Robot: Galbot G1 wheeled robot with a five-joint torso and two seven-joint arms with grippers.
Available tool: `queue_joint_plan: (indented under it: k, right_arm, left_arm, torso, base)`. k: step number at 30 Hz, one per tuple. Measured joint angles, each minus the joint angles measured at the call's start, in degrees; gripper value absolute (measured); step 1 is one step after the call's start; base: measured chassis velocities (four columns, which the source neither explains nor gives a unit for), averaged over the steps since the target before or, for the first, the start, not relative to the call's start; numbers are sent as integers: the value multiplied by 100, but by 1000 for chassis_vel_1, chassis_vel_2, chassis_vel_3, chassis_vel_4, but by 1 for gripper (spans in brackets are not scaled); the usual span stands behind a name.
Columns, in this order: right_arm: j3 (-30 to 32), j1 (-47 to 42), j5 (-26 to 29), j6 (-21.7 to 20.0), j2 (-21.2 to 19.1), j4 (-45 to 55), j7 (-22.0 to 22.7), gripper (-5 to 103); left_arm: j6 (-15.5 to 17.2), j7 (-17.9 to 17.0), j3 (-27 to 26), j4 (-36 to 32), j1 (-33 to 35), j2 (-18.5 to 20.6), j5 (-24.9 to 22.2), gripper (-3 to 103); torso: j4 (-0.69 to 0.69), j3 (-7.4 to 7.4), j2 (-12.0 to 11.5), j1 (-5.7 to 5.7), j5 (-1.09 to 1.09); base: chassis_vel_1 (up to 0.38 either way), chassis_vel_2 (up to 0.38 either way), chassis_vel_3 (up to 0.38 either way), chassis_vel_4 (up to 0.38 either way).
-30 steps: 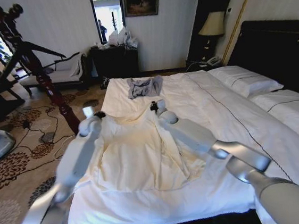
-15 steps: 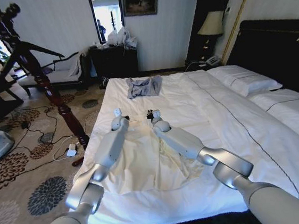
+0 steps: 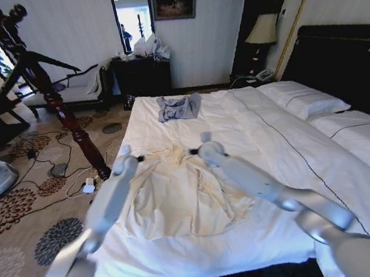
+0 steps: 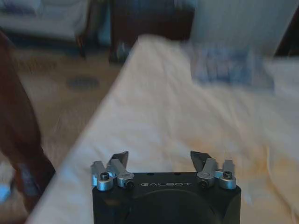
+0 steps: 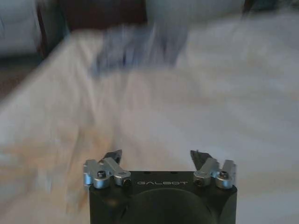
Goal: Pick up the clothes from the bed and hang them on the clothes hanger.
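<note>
The clothes (image 3: 177,192), a wrinkled cream garment, lie spread flat on the bed (image 3: 285,148), toward the edge that faces the robot, with the collar end pointing toward 12 o'clock in the head view and the hem toward 6 o'clock. Both arms reach forward over the garment's upper end: the left gripper (image 3: 126,155) sits near its shoulder at about 10 o'clock from the cloth's middle, close to the side edge of the mattress, and the right gripper (image 3: 205,144) sits near the other shoulder at about 1 o'clock. In the left wrist view the left gripper's (image 4: 159,161) fingers (image 4: 118,161) stand spread apart with nothing between them, above the pale sheet and a faint cream patch of cloth. In the right wrist view the right gripper's (image 5: 156,159) fingers (image 5: 113,157) are likewise spread wide and hold nothing, with cream fabric just beneath on one side. A smaller grey-blue garment (image 3: 179,107) lies well apart from the cream one, at 12 o'clock near the far end of the mattress. White pillows (image 3: 304,103) rest against the tall black headboard (image 3: 342,62) at about 2 o'clock. A dark wooden post (image 3: 64,118) stands on the patterned carpet beside the bed at about 9 o'clock
</note>
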Motion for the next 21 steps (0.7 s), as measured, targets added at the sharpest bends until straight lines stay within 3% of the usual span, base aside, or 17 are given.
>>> queue_joint_plan:
  k: [1, 3, 4, 6, 8, 10, 13, 14, 15, 18, 19, 21]
  right_arm:
    - [187, -257, -473, 418, -225, 245, -344, 84]
    - [297, -396, -802, 657, -339, 353, -539, 89]
    - [634, -718, -1508, 1181, -590, 519, -982, 95]
    - [1303, -1209, -2058, 1763, -913, 757, -1523, 100]
    - [1502, -1335, -2091, 1859, -994, 846, -1610, 100]
    - [2404, -1733, -1871, 2153, -1216, 1219, -1755, 100]
    - [2849, -1879, -1722, 2284, -1272, 1377, -1789, 100]
    - [3930, -2304, -1589, 2340, -1282, 1847, -1841, 100]
    - [4290, -2579, -1514, 2254, -1265, 2089, -1841, 100]
    - [4667, -2951, -1453, 2176, -1240, 2309, -1840, 100]
    - [4863, -3180, -1453, 2149, -1204, 2387, -1858, 100]
    - [5241, -3659, -1591, 2147, -1052, 2488, -2005, 100]
  left_arm:
    - [-101, 41, -273, -467, 184, 244, -60, 81]
    - [-131, 51, -384, -658, 253, 336, -87, 86]
    - [-186, 59, -721, -1176, 414, 604, -176, 92]
    - [-224, 51, -1239, -1809, 583, 1031, -370, 98]
    - [-225, 54, -1412, -1979, 617, 1191, -433, 98]
    - [-338, 97, -1889, -2318, 652, 1820, -467, 100]
    - [-419, 79, -2066, -2433, 655, 2100, -445, 100]
    - [-257, -153, -2556, -2821, 766, 2518, -698, 100]
    - [-51, -400, -2817, -2916, 791, 2681, -876, 100]
    - [88, -531, -3028, -2835, 737, 2887, -1002, 100]
    - [105, -468, -3116, -2654, 644, 3035, -1025, 100]
    - [-93, 328, -3173, -1957, 326, 3469, -1131, 100]
  torso:
    - [1, 0, 0, 0, 8]
    - [5, 0, 0, 0, 8]
    - [8, 0, 0, 0, 6]
    - [2, 0, 0, 0, 8]
    - [1, 0, 0, 0, 8]
    - [0, -2, 1, -1, 8]
    - [6, 0, 1, -1, 3]
    - [5, 1, 0, 2, 1]
    - [2, 1, 0, 1, 5]
    - [2, 0, 0, 0, 6]
    - [2, 0, 1, 0, 5]
    - [5, 2, -1, 1, 3]
  base:
    - [0, 0, 0, 0]
    - [0, 0, 0, 0]
    - [0, 0, 0, 0]
    - [0, 0, 0, 0]
    - [0, 0, 0, 0]
    - [0, 0, 0, 0]
    - [0, 0, 0, 0]
    - [0, 0, 0, 0]
    - [0, 0, 0, 0]
    - [0, 0, 0, 0]
    - [0, 0, 0, 0]
    - [0, 0, 0, 0]
